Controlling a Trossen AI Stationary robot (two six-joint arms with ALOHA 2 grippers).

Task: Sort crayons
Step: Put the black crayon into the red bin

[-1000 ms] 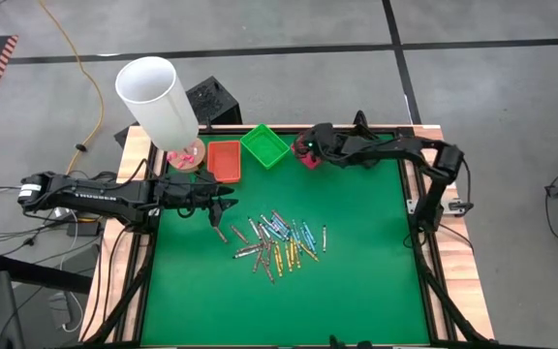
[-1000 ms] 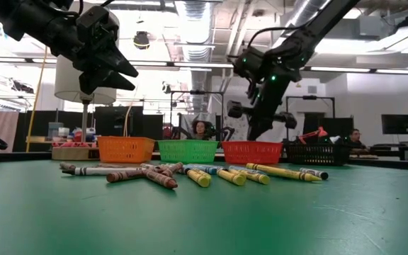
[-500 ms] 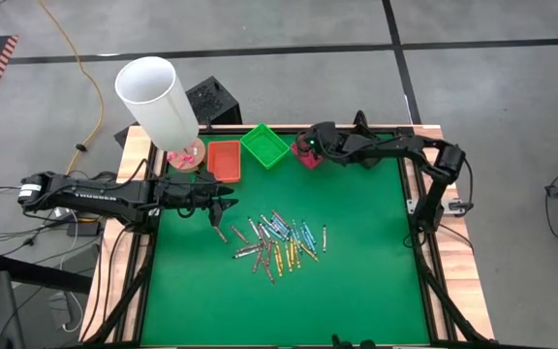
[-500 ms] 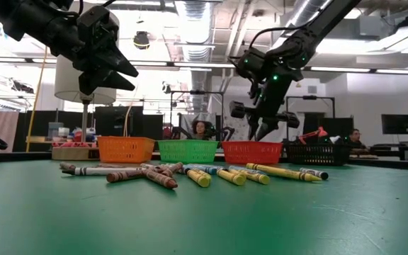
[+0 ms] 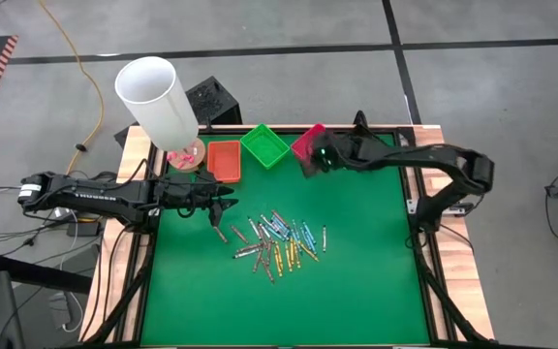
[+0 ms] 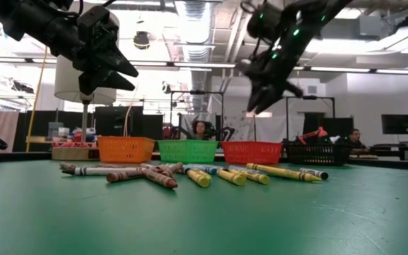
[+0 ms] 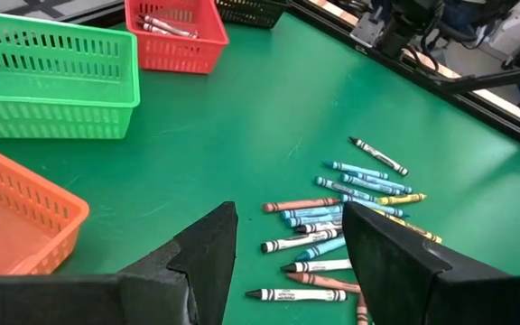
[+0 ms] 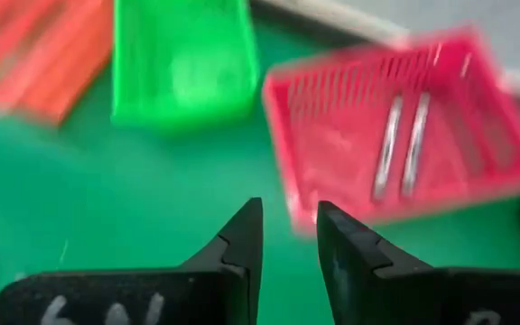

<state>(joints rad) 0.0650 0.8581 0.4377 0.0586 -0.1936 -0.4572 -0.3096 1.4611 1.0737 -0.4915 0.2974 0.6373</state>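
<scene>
A: Where do the crayons [image 5: 277,242] lie against the left gripper [image 5: 223,207]?

B: They are scattered loose on the green table [image 5: 356,281], around its middle. The left gripper hangs just beside the heap's left end, above the mat and apart from every stick. In the left wrist view its fingers [image 7: 208,257] stand well apart with nothing between them, and the crayons [image 7: 337,244] show past the tips.

A: And that arm's pose?

B: It reaches in from the left table edge, stretched nearly level, the gripper tilted down toward the mat.

A: Further right?

B: Along the far edge sit the orange tray [image 5: 225,160], the green tray [image 5: 265,144] and the pink tray [image 5: 307,142]. In the right wrist view two greyish crayons [image 8: 400,144] lie side by side inside the pink tray.

A: The right gripper [image 5: 320,161]?

B: It hovers just in front of the pink tray, raised well above the table in the low view [image 6: 255,106]. Its fingers [image 8: 242,236] stand a narrow gap apart and hold nothing. The loose crayons lie well apart from it, nearer the table's middle.

A: Its arm?

B: It comes from the right edge, runs along the far side and points toward the trays
</scene>
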